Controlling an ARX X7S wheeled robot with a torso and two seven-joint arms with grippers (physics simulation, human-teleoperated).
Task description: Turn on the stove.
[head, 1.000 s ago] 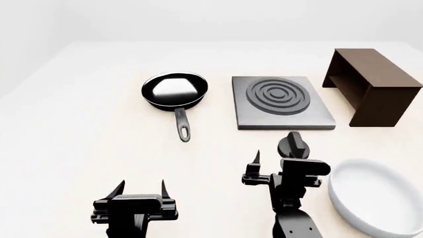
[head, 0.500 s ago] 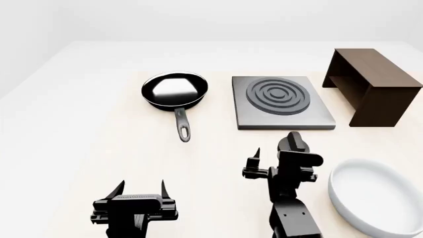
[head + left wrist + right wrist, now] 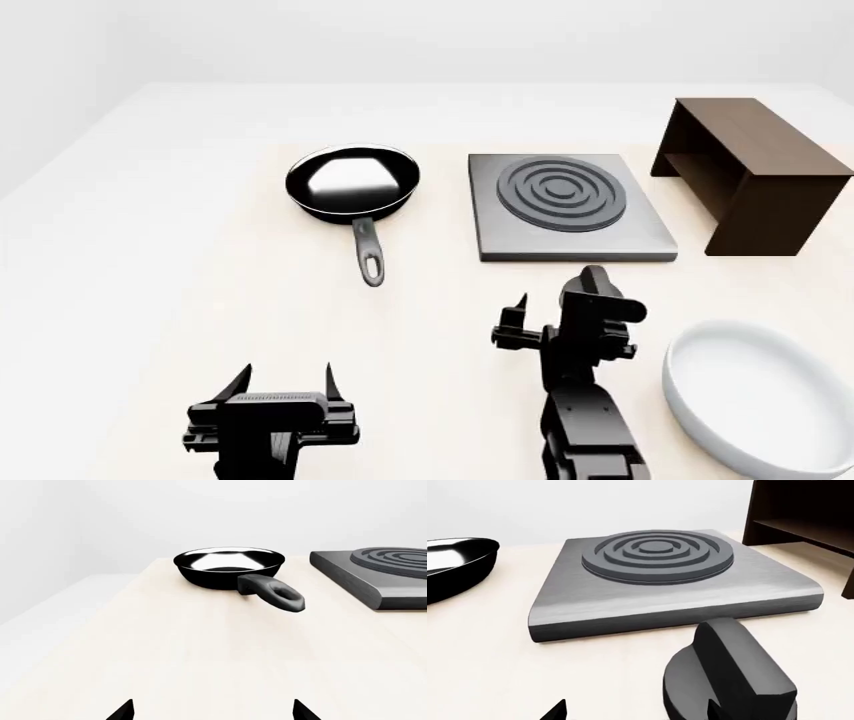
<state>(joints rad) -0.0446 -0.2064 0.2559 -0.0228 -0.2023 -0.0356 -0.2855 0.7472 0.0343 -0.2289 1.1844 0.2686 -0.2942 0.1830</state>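
Hovering just in front of the knob (image 3: 591, 287), the right tool (image 3: 554, 322) was spread, both fingers short of the lever; the stove (image 3: 570, 206) lay just beyond it. The left tool (image 3: 283, 382) stood spread over bare surface (image 3: 160, 250), well apart from the frying pan (image 3: 352, 186)

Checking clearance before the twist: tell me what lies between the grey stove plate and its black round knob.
Only bare light tabletop lies between the flat grey metal stove plate and the small black round knob, clearest in the right wrist view.
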